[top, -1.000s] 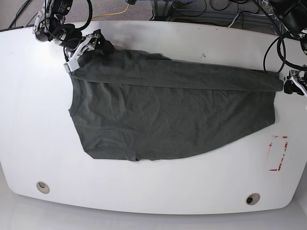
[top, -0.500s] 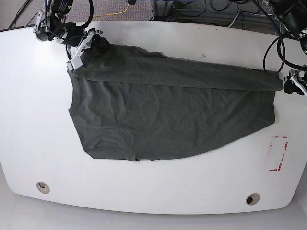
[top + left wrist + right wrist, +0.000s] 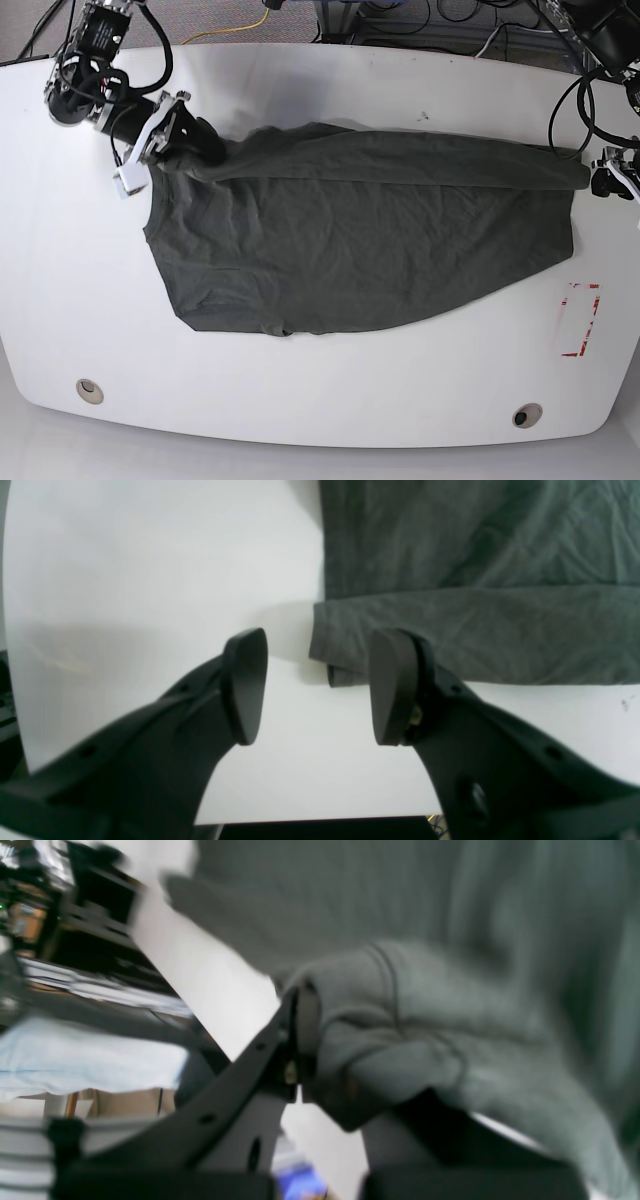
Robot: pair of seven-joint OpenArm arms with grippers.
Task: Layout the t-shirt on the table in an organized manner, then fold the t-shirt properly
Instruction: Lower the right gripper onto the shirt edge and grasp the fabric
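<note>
t-shirt [image 3: 450, 1005] | corner pinched between right fingers [image 3: 300, 1025] | left fingers [image 3: 245, 685] apart, beside hem

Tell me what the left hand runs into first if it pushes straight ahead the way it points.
Probably the folded corner of the t-shirt, lying just beyond the open left hand on the table; depth is unclear.

lab, robot arms [image 3: 95, 75]; cables [image 3: 590, 95]

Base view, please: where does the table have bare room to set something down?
The table is bare left of the t-shirt and along the near edge between the grommet holes. Crowded spots: the right gripper gripping cloth, and the left gripper.
</note>
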